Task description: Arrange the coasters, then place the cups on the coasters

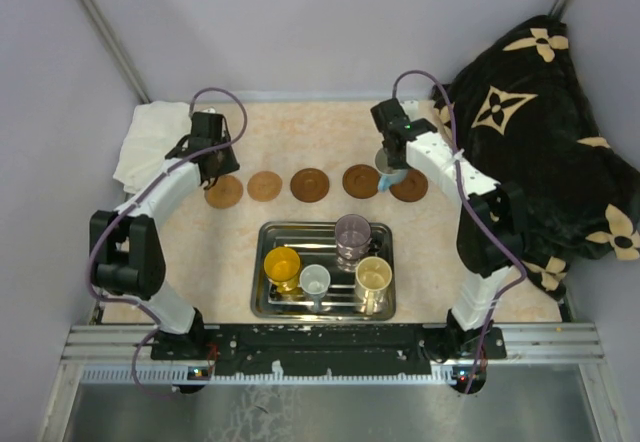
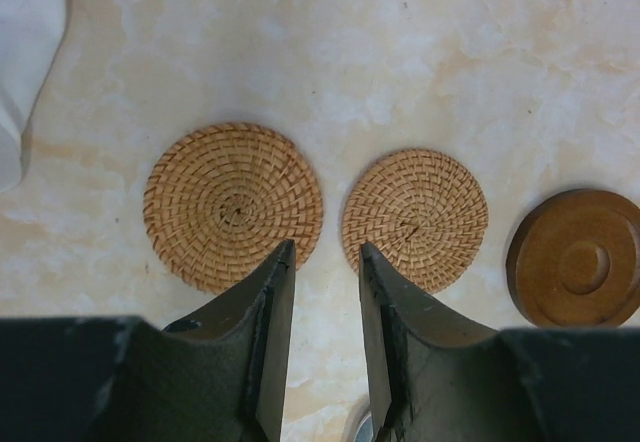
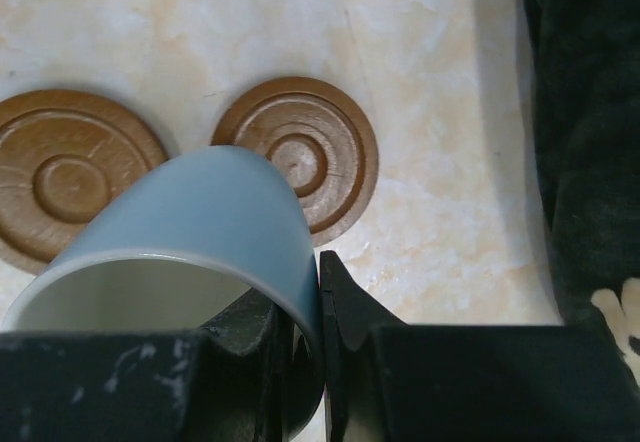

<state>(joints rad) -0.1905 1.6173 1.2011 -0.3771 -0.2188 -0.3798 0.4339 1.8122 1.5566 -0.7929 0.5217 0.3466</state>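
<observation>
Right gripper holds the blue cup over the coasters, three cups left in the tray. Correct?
No: the tray holds four cups, not three: yellow cup, white cup, cream cup, purplish-grey cup, per the top external view. The right gripper does hold the blue cup over the coasters.

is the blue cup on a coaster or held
Held: the right hand pinches the blue cup by its rim; the coaster beyond it lies bare.
</observation>
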